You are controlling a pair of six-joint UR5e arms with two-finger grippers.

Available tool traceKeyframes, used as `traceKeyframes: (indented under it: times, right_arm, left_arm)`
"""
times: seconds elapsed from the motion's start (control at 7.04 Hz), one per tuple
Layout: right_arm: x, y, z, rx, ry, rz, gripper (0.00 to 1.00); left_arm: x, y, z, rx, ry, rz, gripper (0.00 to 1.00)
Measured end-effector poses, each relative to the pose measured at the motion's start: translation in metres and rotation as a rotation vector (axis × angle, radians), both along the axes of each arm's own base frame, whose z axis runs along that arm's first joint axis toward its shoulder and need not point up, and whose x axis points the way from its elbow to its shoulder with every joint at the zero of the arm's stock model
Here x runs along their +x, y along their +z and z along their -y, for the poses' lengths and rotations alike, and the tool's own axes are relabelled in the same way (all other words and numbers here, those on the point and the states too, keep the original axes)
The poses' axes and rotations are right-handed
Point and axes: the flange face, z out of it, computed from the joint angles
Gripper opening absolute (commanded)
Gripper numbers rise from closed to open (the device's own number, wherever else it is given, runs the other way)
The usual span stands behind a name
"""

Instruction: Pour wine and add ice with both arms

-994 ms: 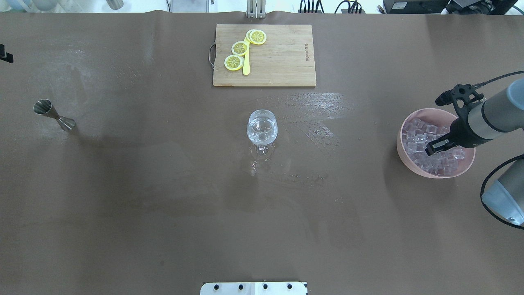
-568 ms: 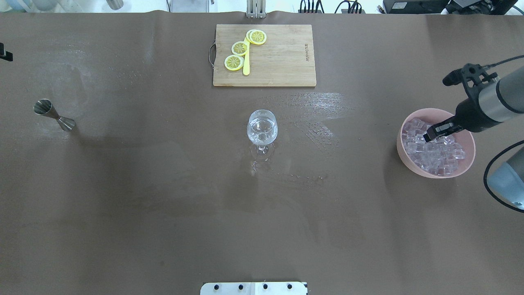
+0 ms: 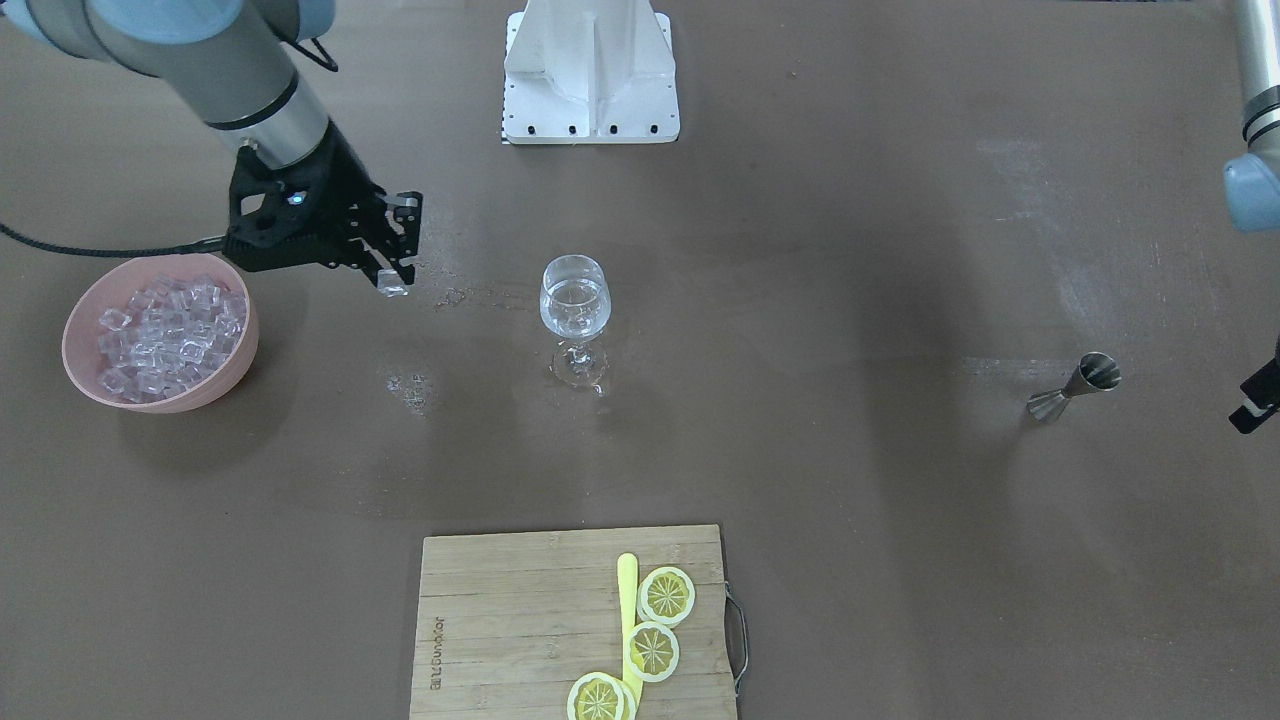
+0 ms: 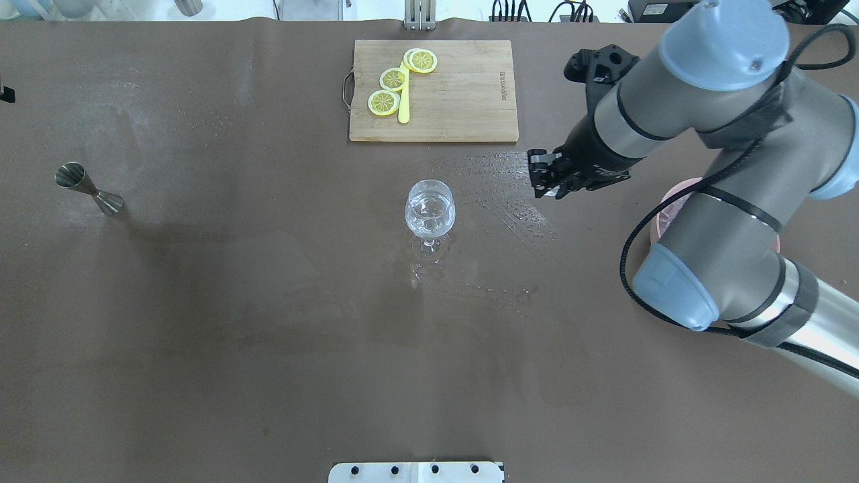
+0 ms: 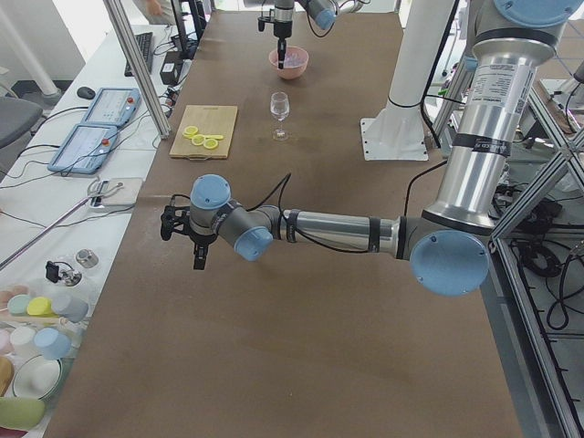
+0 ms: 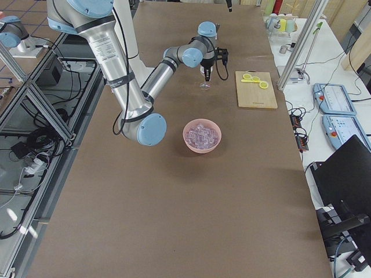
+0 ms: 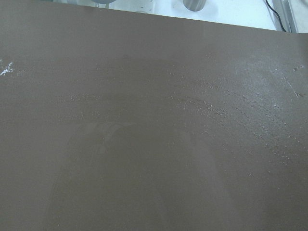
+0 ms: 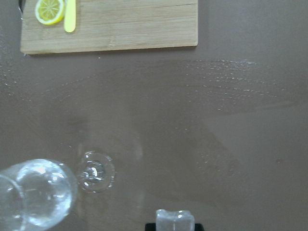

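Observation:
A clear wine glass (image 3: 575, 300) stands mid-table with a little clear wine in its bowl; it also shows in the overhead view (image 4: 429, 208) and at the lower left of the right wrist view (image 8: 36, 192). My right gripper (image 3: 395, 272) is shut on one ice cube (image 3: 393, 288), held above the table between the pink bowl (image 3: 75, 335) of ice cubes (image 3: 165, 335) and the glass. In the overhead view the right gripper (image 4: 543, 189) is right of the glass. The cube shows between the fingers in the right wrist view (image 8: 174, 220). My left gripper (image 3: 1256, 400) is at the table's left side beyond the jigger; only part of it shows.
A steel jigger (image 3: 1075, 385) stands on the robot's left side of the table. A wooden cutting board (image 3: 520, 620) with lemon slices (image 3: 652, 640) and a yellow knife (image 3: 627, 590) lies beyond the glass. A white pedestal (image 3: 592, 70) is at the robot's edge. Wet streaks mark the mat near the glass.
My right gripper has left the pink bowl and moved left toward the wine glass, carrying an ice cube. The glass, jigger and board have not moved.

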Motion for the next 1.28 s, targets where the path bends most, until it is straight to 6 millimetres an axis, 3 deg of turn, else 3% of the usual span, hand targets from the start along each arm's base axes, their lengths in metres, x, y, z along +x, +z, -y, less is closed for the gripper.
traceKeyframes:
  times: [0.28,0.57,0.71,0.85,0.99,1.28]
  right_arm:
    - [-0.040,-0.053,-0.003,-0.039,0.050,0.030,0.00]
    - [-0.058,-0.077,0.001,-0.054,0.069,0.044,0.00]
    - [-0.062,-0.083,0.001,-0.053,0.069,0.049,0.11]
    - [-0.065,-0.086,0.000,-0.051,0.066,0.053,0.82]
    - [-0.068,-0.088,-0.003,-0.047,0.064,0.054,1.00]
    - [-0.076,-0.092,-0.008,-0.033,0.085,0.045,1.00]
  left_arm:
    - [0.003,-0.001,0.003,0.002,0.003,-0.002,0.98]
    - [0.004,-0.005,0.004,0.007,0.001,-0.007,0.98]
    - [0.004,-0.005,0.004,0.008,0.001,-0.008,0.98]
    - [0.004,-0.005,0.004,0.009,0.001,-0.008,0.98]
    - [0.004,-0.004,0.003,0.008,0.001,-0.008,0.98]
    - [0.002,-0.002,0.000,0.007,0.000,-0.009,0.98]
